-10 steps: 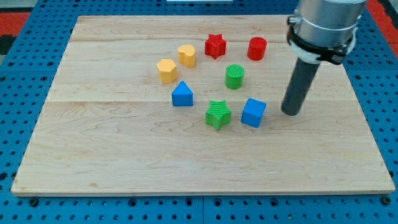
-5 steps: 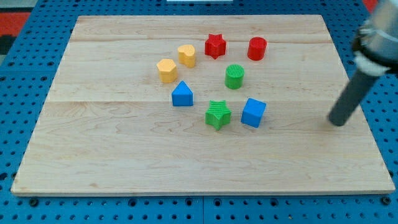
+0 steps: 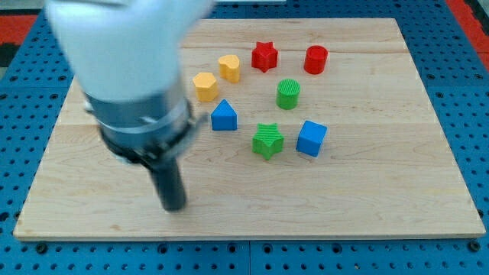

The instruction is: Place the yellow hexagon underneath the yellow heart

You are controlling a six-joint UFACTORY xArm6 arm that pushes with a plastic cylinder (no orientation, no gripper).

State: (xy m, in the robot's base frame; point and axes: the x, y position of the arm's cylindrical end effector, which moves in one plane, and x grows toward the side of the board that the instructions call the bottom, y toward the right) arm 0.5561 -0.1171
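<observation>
The yellow hexagon [image 3: 204, 85] sits at the upper middle of the wooden board [image 3: 382, 191], just down-left of the yellow heart [image 3: 229, 67]; the two stand close but apart. My tip [image 3: 174, 206] is moving just above the board near the view's bottom left, well below the yellow hexagon and far from every block. The arm's blurred body covers the board's upper left.
A red star [image 3: 264, 56] and a red cylinder [image 3: 315, 59] stand near the top. A green cylinder [image 3: 288, 93], a blue triangle [image 3: 224, 115], a green star [image 3: 267, 140] and a blue cube [image 3: 311, 138] lie around the middle.
The arm has swept from the view's right side across to the lower left. No block has moved.
</observation>
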